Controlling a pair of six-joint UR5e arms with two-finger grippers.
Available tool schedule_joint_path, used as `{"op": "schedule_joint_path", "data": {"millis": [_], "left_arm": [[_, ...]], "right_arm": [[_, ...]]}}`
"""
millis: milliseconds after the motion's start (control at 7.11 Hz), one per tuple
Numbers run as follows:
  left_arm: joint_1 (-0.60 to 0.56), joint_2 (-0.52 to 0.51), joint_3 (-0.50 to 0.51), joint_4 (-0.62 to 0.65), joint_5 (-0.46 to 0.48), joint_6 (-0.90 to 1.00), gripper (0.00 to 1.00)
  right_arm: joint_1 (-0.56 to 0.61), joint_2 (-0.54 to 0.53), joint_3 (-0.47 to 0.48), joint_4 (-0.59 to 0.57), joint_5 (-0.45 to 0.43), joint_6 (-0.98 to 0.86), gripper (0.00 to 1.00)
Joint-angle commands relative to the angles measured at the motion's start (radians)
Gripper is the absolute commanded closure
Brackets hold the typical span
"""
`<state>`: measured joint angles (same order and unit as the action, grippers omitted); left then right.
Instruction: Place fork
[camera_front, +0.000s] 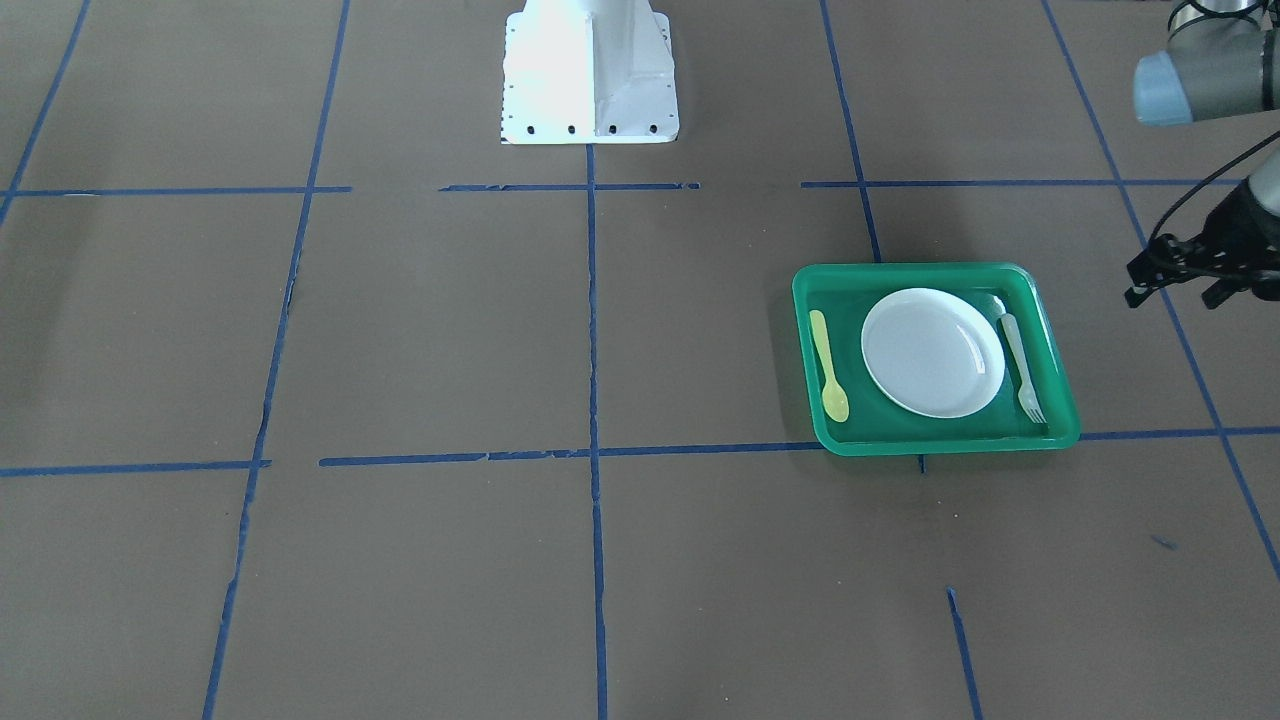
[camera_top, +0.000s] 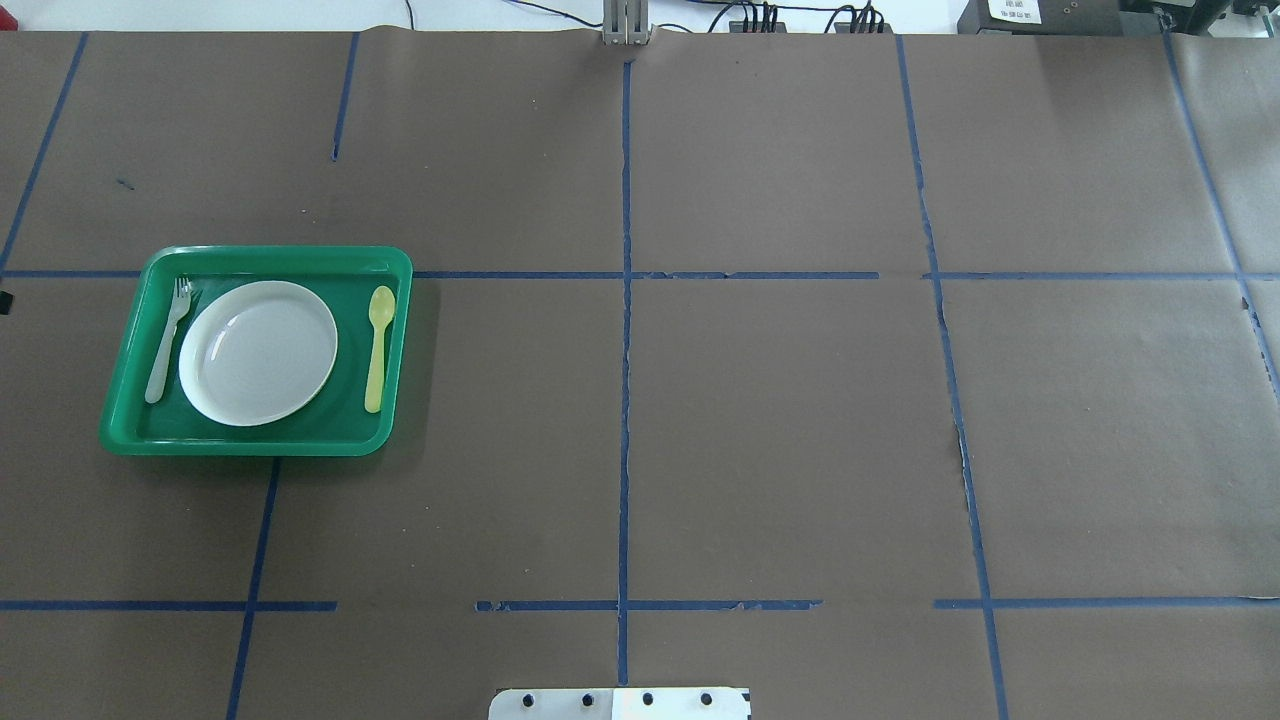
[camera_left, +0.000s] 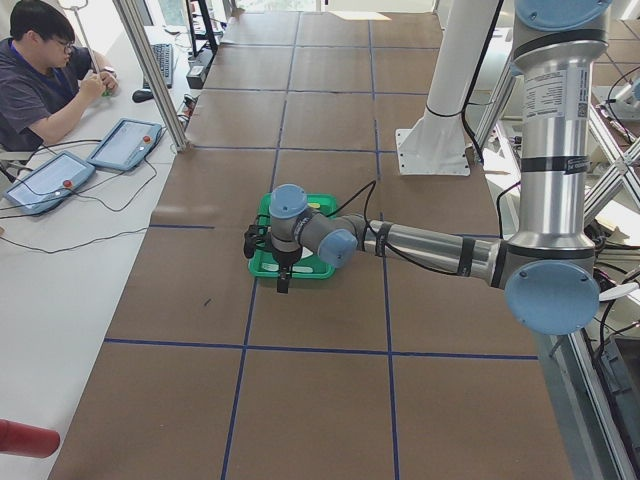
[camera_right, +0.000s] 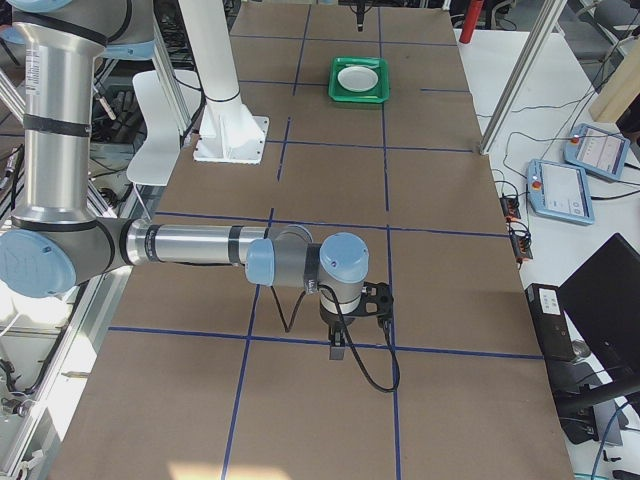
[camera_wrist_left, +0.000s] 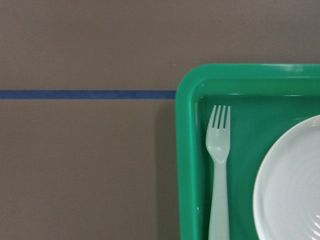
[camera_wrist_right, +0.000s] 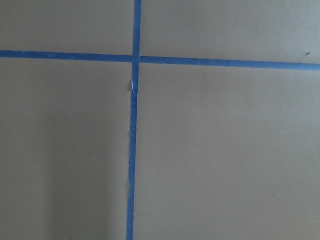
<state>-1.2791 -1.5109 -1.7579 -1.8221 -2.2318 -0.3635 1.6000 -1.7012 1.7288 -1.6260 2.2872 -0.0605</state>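
The pale white fork (camera_front: 1020, 365) lies flat in the green tray (camera_front: 935, 445), beside the white plate (camera_front: 932, 352), tines pointing away from the robot. It also shows in the overhead view (camera_top: 166, 342) and the left wrist view (camera_wrist_left: 218, 175). My left gripper (camera_front: 1172, 297) hangs outside the tray on the fork's side, apart from it, and its jaws look open and empty. My right gripper (camera_right: 340, 345) hovers over bare table far from the tray; it is open.
A yellow spoon (camera_front: 829, 365) lies in the tray on the plate's other side. The white robot base (camera_front: 588, 70) stands at the table's back middle. Blue tape lines cross the brown table cover.
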Motion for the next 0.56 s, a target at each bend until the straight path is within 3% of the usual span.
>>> {"op": "schedule_joint_path", "data": {"millis": [0,141,422], "left_arm": [[-0.254,-0.015,-0.008,0.283,-0.009,0.416,0.00],[-0.337,0.004,-0.002,0.290,-0.009,0.476,0.00],[-0.355,0.032,0.005,0.285,-0.044,0.497,0.00]], "right_arm": [[0.000,0.000,0.000,0.000,0.000,0.001,0.00],[0.000,0.000,0.000,0.000,0.000,-0.001,0.00],[0.000,0.000,0.000,0.000,0.000,-0.001,0.00]]}}
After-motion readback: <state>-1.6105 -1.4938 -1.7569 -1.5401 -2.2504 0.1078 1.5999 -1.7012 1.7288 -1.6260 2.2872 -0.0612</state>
